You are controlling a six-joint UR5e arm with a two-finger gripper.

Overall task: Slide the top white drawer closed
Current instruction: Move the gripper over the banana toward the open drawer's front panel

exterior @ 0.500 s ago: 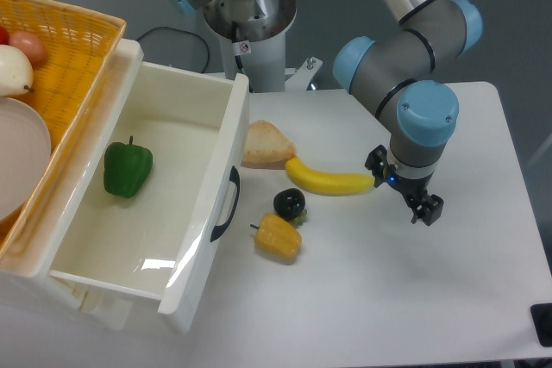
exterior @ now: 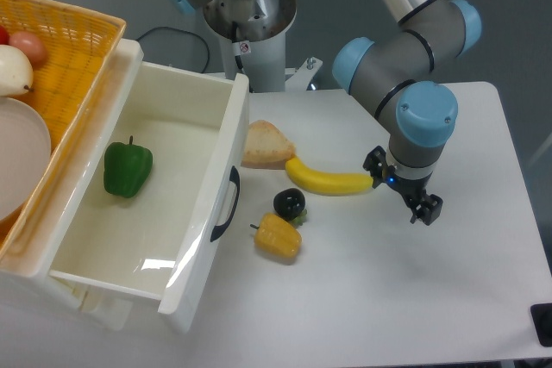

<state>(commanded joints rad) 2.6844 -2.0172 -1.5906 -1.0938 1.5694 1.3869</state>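
The top white drawer [exterior: 210, 213] stands pulled far out to the right, a deep glossy box with a black curved handle [exterior: 226, 204] on its front. A green pepper [exterior: 127, 169] lies inside it. My gripper [exterior: 402, 187] is over the table to the right of the drawer, well apart from the handle, beside the right end of a banana [exterior: 329, 181]. Its fingers [exterior: 427, 209] point down and stand apart with nothing between them.
A bread slice [exterior: 266, 146], a dark round fruit [exterior: 290, 203] and a yellow pepper [exterior: 278, 237] lie on the white table [exterior: 414, 290] between the drawer front and my gripper. A yellow wicker basket [exterior: 60, 49] with a plate and produce sits on the cabinet at left.
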